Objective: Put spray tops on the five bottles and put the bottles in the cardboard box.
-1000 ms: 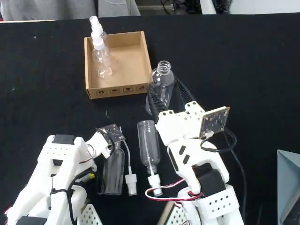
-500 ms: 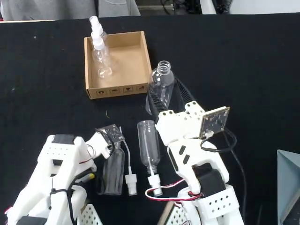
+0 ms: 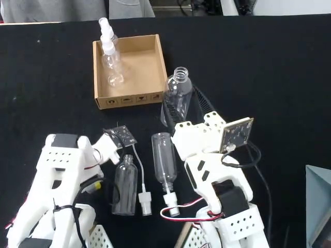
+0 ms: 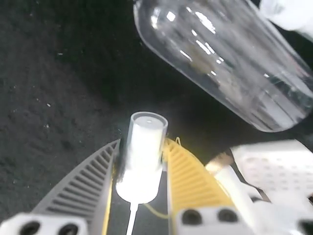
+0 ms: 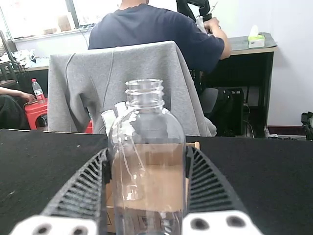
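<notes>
My right gripper [image 5: 146, 152] is shut on a clear bottle [image 5: 146, 161] with no top, held upright just in front of the cardboard box [image 3: 130, 98]; the high view shows this bottle [image 3: 177, 93] between the dark fingers. Two bottles with spray tops [image 3: 110, 59] stand in the box. My left gripper [image 4: 142, 143] is shut on a white spray top [image 4: 141, 159], its tube trailing back toward the wrist. A clear bottle [image 4: 225, 58] lies just beyond it. At the table's front, two bottles [image 3: 125, 182] [image 3: 164, 157] lie flat with two spray tops [image 3: 145, 200] [image 3: 172, 202] near them.
A grey angular object [image 3: 318, 206] sits at the right edge near the front. Both arm bases crowd the front of the black table [image 3: 269, 67]. Behind the table stands a chair draped in grey cloth [image 5: 122, 83].
My left arm has swung left and lifted a little, uncovering the bottle lying beside it. The right arm and its upright bottle have not moved.
</notes>
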